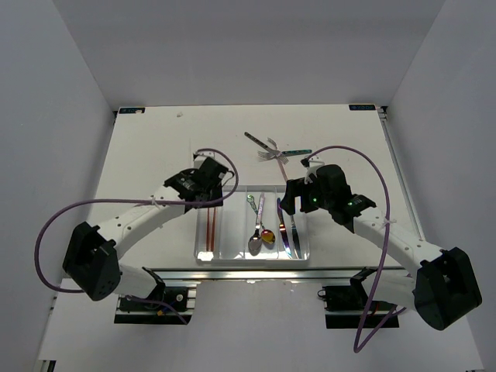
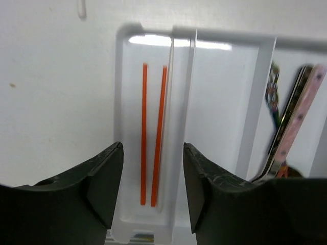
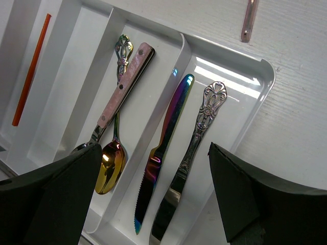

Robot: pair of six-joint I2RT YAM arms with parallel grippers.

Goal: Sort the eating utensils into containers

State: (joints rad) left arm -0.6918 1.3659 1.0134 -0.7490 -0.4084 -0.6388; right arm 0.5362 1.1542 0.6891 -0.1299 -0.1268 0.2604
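Note:
The clear tray (image 1: 232, 229) lies at the table's near middle. Two red-orange chopsticks (image 2: 152, 133) rest side by side in its leftmost compartment (image 2: 130, 102). My left gripper (image 2: 153, 189) hangs open above their far ends, nothing between its fingers. A pink-handled spoon (image 3: 122, 89) and a golden iridescent spoon (image 3: 110, 171) share the third compartment. A rainbow knife (image 3: 166, 148) and an ornate silver knife (image 3: 196, 135) lie in the rightmost one. Above those knives my right gripper (image 3: 153, 199) stands wide open and empty.
Several loose utensils (image 1: 271, 149) lie crossed on the white table behind the tray; the end of one (image 3: 249, 20) shows beyond the tray's rim (image 3: 265, 81). The second compartment (image 2: 214, 112) holds nothing. Grey walls enclose the table.

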